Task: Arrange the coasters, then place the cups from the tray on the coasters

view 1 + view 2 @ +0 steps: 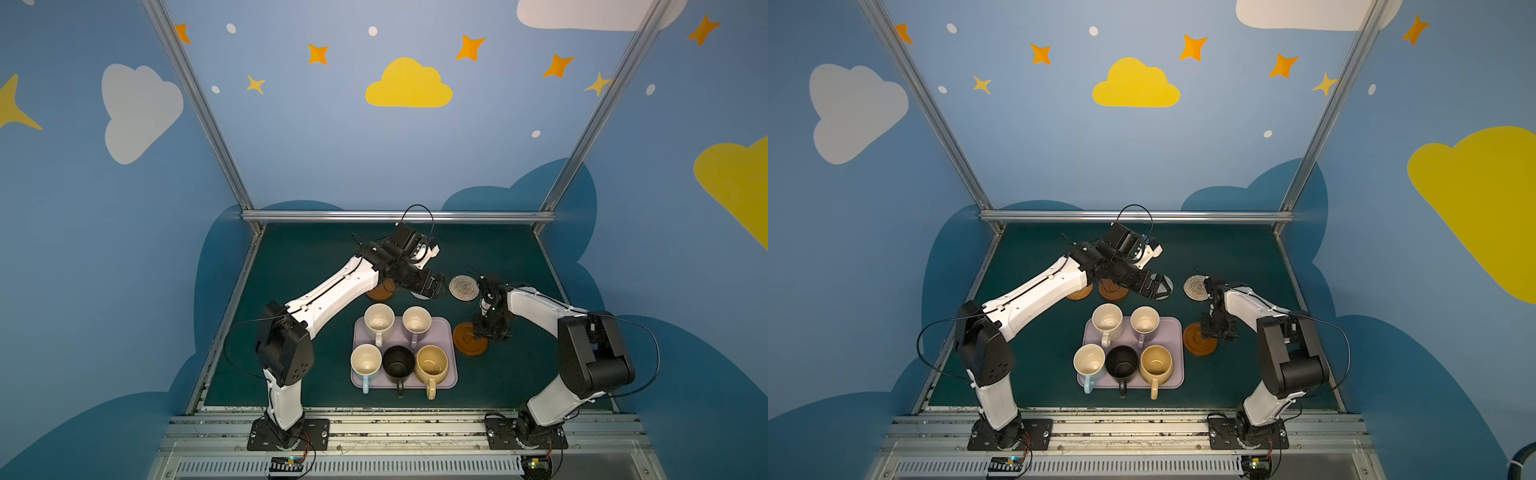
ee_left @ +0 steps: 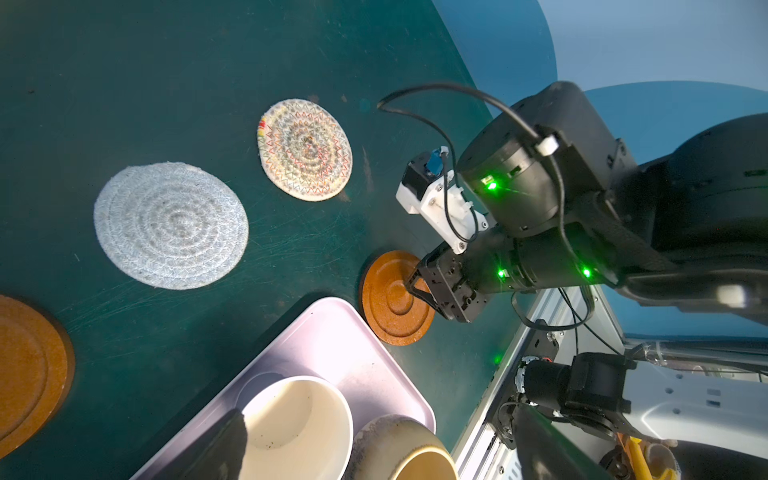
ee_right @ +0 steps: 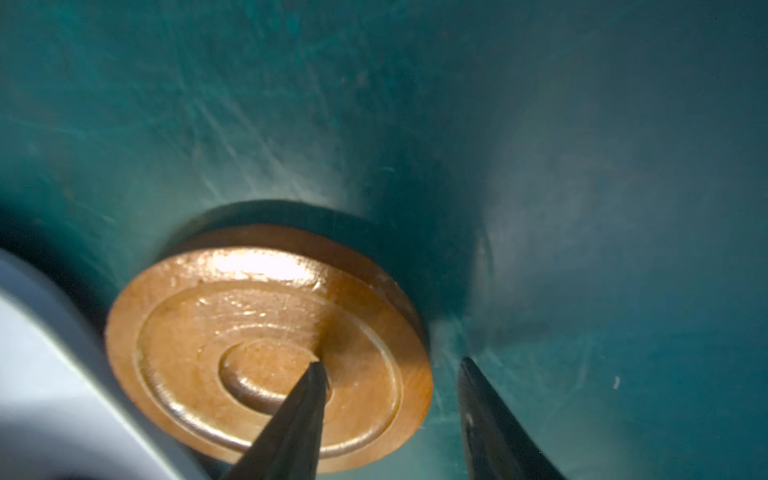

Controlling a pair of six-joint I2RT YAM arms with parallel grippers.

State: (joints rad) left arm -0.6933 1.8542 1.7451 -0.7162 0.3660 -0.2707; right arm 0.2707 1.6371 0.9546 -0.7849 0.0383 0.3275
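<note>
Wooden coaster [image 3: 249,316] looks stiff, thin and light, flat toward the table's [image 3: 540,124] right edge; the right pincer [image 3: 390,363], half wide, straddles its rim, probably the only hold

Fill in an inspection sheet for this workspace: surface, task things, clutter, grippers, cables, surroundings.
Surface: dark green table, scratched.
Job's things: cream mug, lavender mug, light blue mug, black mug, mustard mug on lilac tray; wooden coaster right of it; beige woven coaster, grey-white woven coaster, second wooden coaster, orange-brown woven coaster farther back.
Clutter: nothing seen.
Grippers: left gripper open over the grey-white woven coaster; right gripper open, straddling the wooden coaster's rim.
Cables: black cable on the right wrist, clear of the mugs.
Surroundings: blue walls with clouds and stars; aluminium frame.
</note>
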